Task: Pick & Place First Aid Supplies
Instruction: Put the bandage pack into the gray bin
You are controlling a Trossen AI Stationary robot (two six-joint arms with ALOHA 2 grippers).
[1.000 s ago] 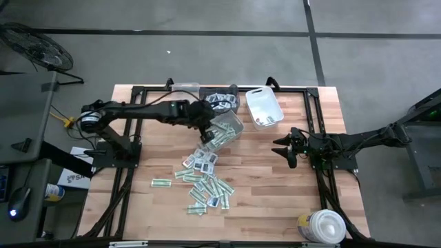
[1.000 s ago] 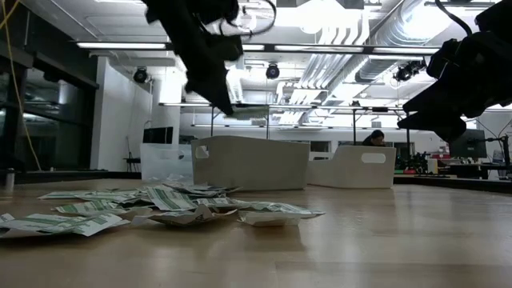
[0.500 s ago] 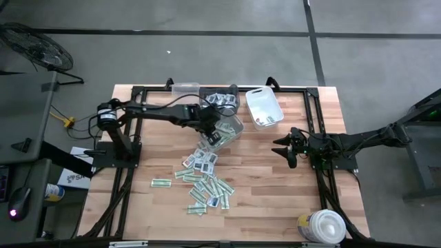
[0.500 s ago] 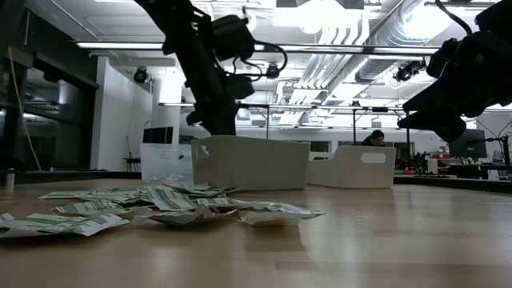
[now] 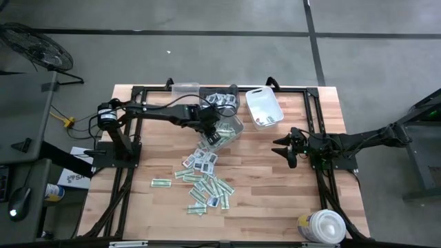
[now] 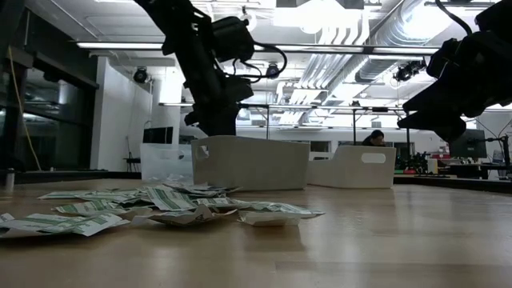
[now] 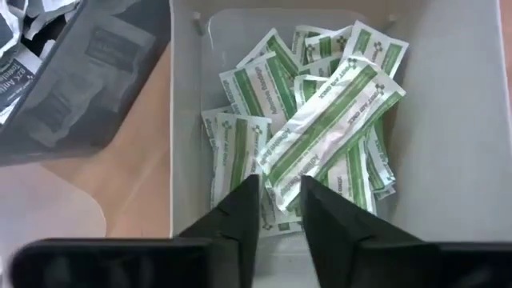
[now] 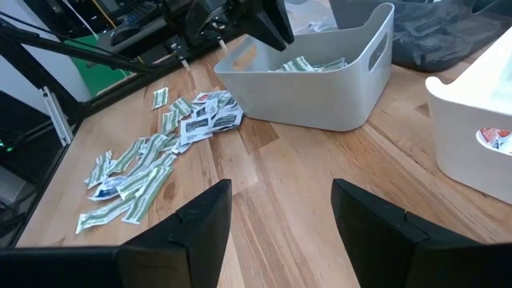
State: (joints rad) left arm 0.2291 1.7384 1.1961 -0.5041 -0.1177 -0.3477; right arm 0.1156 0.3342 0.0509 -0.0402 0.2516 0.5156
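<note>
Over the grey bin (image 7: 448,160), left fingers (image 7: 240,216) narrowly parted, strip (image 7: 328,128) perhaps loose, right fingers (image 8: 200,216) wide.

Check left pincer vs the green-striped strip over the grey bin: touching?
Cannot tell. In the left wrist view the left pincer has its tips on either side of the strip's lower end above the grey bin, with neither contact nor gap plain.

You are working in a robotics lab or open industrial workspace. Look past the wooden counter (image 6: 384,240) in the low view: exposed silver ducts (image 6: 352,48) and long strip lights (image 6: 136,46) run under a bare white ceiling, and a person (image 6: 374,138) sits at distant workstations. From above you see a polished concrete floor (image 5: 207,55) with taped lines, and a desk with a computer mouse (image 5: 21,202) beside the rig.
</note>
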